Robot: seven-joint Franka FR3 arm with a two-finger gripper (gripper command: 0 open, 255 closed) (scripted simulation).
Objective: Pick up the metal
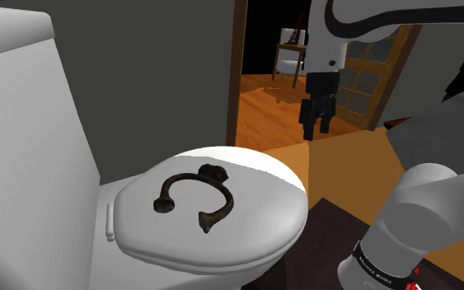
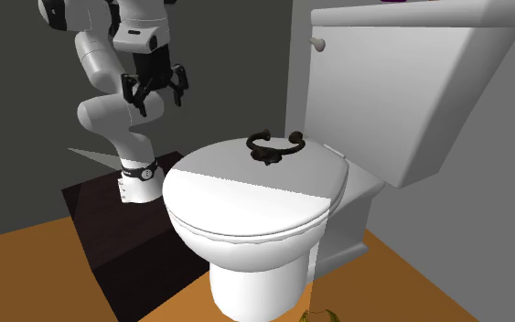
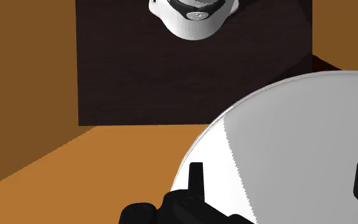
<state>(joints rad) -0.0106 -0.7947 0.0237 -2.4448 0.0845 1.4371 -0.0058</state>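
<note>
- A dark, C-shaped metal piece (image 1: 215, 174) (image 2: 267, 154) with knobbed ends is seen lying flat on the closed white toilet lid (image 1: 246, 239) (image 2: 246, 197) (image 3: 298, 127). It sits on the lid's rear half, near the tank (image 1: 32, 165) (image 2: 402, 82).
- Its open side is turned toward the shoulder view's lower left. Nothing is touching it.
- The black gripper (image 1: 316, 130) (image 2: 162, 102) (image 3: 280, 181) is held in the air, pointing down, well apart from the metal piece. It is up and to the right of the piece in the shoulder view, and to the left in the 2nd ext. view.
- The jaws are spread wide, w/ nothing between them. In the wrist view one finger (image 3: 196, 175) is seen over the lid's rim area, w/ bare lid surface beneath the gap.
- The arm's base is mounted on a dark box stand (image 2: 91, 210) (image 3: 139, 76), set just beside the toilet on an orange-brown floor (image 3: 37, 76).
- A flush lever (image 2: 318, 42) is seen on the tank's front.
- Past the gripper, an open doorway (image 1: 259, 91) is seen in the shoulder view, w/ a chair (image 1: 292, 49) beyond it.
</note>
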